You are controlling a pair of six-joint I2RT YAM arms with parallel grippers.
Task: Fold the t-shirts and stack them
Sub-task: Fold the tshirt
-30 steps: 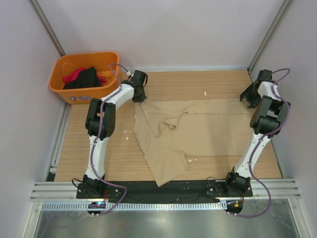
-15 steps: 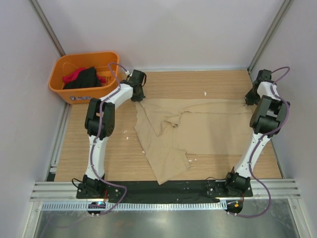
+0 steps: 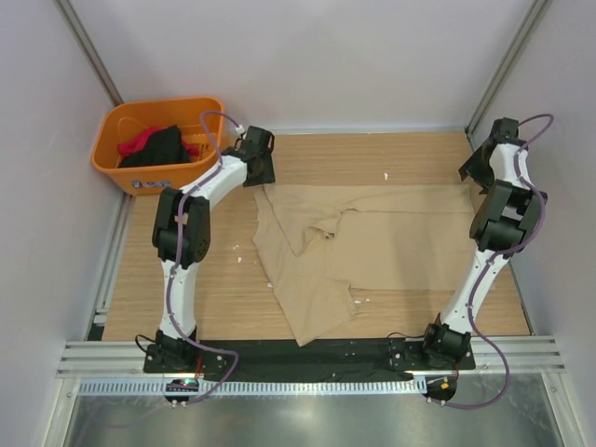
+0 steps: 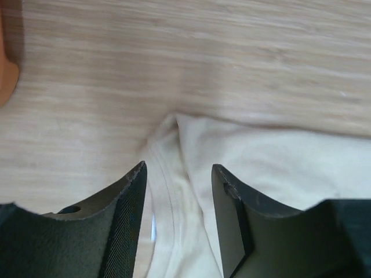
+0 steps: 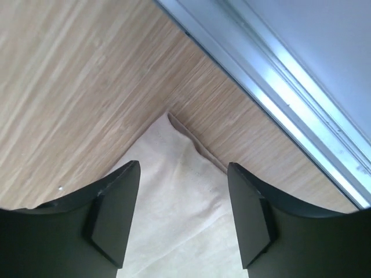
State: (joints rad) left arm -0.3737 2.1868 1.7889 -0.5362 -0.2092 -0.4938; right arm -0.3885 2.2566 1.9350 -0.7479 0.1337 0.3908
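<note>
Left wrist — t-shirt [image 4: 278, 165] below left tool [image 4: 178, 168]

My left wrist view's lower edge and my fingers [image 4: 124, 226] cut off the tan t-shirt [image 4: 272, 168]; the orange basket [image 4: 4, 75] shows only a sliver. From above, its wall partly hides the black t-shirt [image 3: 166, 147].

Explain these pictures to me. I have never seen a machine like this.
Two robot arms are bolted at the near edge of a wooden table. The wide picture looks down from above and behind them; the other two come from cameras on the wrists, so the dark shapes there are the fingers. A tan t-shirt lies spread on the table. An orange basket at the far left holds black and red clothes. The left gripper and right gripper each hang open over a far corner of the shirt. Nothing is held.
</note>
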